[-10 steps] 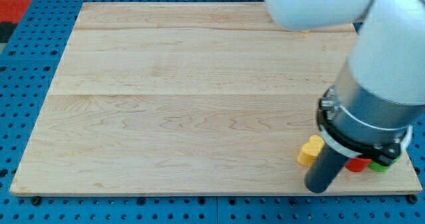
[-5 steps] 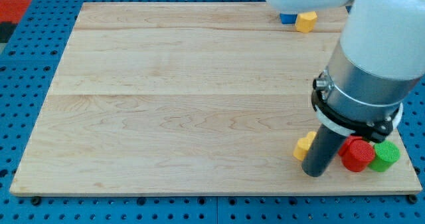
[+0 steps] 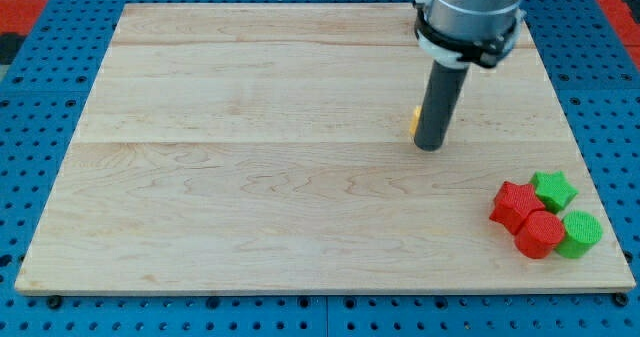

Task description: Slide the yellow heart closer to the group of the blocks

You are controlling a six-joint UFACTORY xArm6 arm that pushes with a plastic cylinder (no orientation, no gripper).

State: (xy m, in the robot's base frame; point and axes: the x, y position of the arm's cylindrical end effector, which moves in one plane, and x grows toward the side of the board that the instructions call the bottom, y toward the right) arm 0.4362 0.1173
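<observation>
My tip (image 3: 430,146) rests on the board right of centre, well up and to the left of the block group. A yellow block (image 3: 415,120) shows only as a sliver at the rod's left side; most of it is hidden behind the rod, so I cannot make out its shape. The group sits at the view's bottom right: a red star (image 3: 512,204), a green star (image 3: 553,189), a red cylinder (image 3: 540,234) and a green cylinder (image 3: 581,233), all touching or nearly touching.
The wooden board (image 3: 250,157) lies on a blue pegboard (image 3: 40,97). The arm's body (image 3: 470,12) covers the board's top right edge and hides whatever lies there. The group lies close to the board's bottom right corner.
The rod has moved from the bottom right, beside the group, up to the right of centre. The yellow block beside the red blocks is gone; a yellow sliver now shows at the rod.
</observation>
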